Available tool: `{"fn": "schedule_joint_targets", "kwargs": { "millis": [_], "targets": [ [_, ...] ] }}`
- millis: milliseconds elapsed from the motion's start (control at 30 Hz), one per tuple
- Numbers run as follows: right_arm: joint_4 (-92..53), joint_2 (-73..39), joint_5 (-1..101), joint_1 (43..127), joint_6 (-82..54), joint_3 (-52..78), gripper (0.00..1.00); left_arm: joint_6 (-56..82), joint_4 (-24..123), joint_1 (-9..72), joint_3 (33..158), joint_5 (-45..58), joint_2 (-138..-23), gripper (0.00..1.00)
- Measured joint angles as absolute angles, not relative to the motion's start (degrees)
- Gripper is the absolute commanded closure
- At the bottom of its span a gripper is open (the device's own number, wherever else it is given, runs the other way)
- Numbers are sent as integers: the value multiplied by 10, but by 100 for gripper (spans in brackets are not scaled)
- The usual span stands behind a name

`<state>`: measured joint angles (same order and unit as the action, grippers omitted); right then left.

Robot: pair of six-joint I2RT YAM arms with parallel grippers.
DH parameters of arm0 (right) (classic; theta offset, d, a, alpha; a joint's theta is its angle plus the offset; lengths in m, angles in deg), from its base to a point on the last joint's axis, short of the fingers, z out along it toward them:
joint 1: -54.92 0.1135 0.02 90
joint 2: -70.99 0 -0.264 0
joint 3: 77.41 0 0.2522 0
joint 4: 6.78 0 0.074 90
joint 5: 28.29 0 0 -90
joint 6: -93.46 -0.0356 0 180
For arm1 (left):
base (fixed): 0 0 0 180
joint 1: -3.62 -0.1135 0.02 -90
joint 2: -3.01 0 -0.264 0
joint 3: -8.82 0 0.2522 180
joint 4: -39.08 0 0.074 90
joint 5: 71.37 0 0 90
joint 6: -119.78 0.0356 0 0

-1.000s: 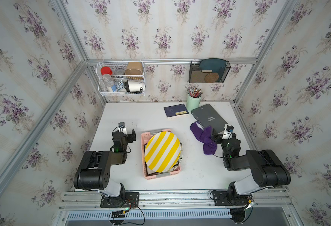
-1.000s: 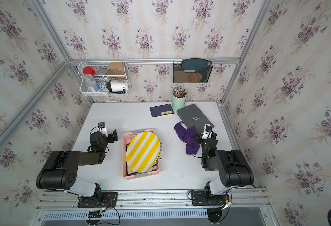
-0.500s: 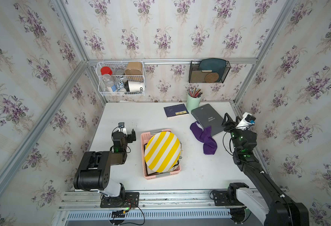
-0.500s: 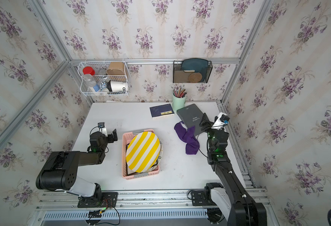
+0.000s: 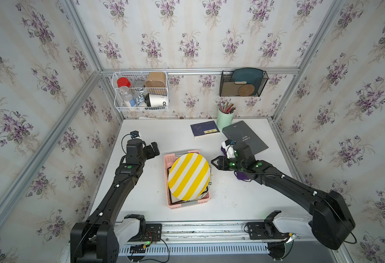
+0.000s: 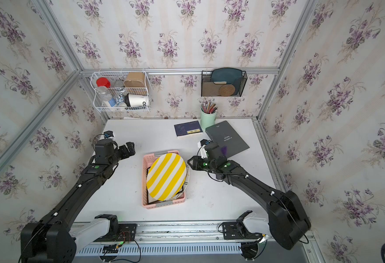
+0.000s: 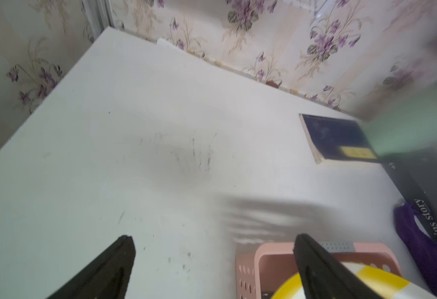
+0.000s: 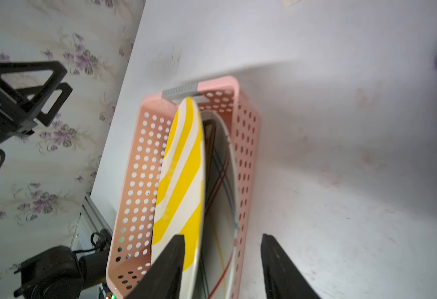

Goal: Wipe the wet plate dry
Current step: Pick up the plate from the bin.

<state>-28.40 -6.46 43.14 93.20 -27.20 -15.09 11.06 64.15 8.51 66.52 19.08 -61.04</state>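
Observation:
A yellow-and-white striped plate (image 5: 188,175) (image 6: 166,175) leans on edge in a pink perforated basket (image 5: 171,157) (image 6: 149,159) at mid-table. My right gripper (image 5: 216,162) (image 6: 190,162) hovers at the basket's right side, open. In the right wrist view its jaws (image 8: 222,236) straddle the striped plate's (image 8: 181,168) rim, a second plate with thin coloured lines (image 8: 220,168) and the basket wall (image 8: 245,155). A purple cloth (image 5: 241,176) (image 6: 223,150) lies mostly hidden under the right arm. My left gripper (image 5: 153,149) (image 6: 128,148) (image 7: 213,237) is open and empty, left of the basket.
A dark blue book (image 5: 204,129), a grey book (image 5: 245,139) and a green pencil cup (image 5: 225,117) sit at the back right. A white wire basket (image 5: 141,91) and a black wire rack (image 5: 242,83) hang on the back wall.
My right arm has lifted and swung from the table's right side to the basket's right edge, its jaws narrowing. My left arm has risen from its folded pose, gripper still open.

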Motion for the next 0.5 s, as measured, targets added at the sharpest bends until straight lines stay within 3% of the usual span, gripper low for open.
{"fn": "schedule_joint_targets", "kwargs": {
  "millis": [100, 333, 433, 500],
  "targets": [
    [-284, -107, 431, 949, -258, -122, 47, 102, 667, 90, 672, 182, -616, 0],
    [-286, -144, 422, 964, -236, -102, 68, 100, 691, 97, 675, 178, -616, 0],
    [-284, -145, 413, 965, -232, -108, 87, 100, 695, 99, 676, 177, -615, 0],
    [-284, -151, 403, 965, -243, -102, 92, 100, 696, 101, 676, 171, -614, 0]
  ]
}}
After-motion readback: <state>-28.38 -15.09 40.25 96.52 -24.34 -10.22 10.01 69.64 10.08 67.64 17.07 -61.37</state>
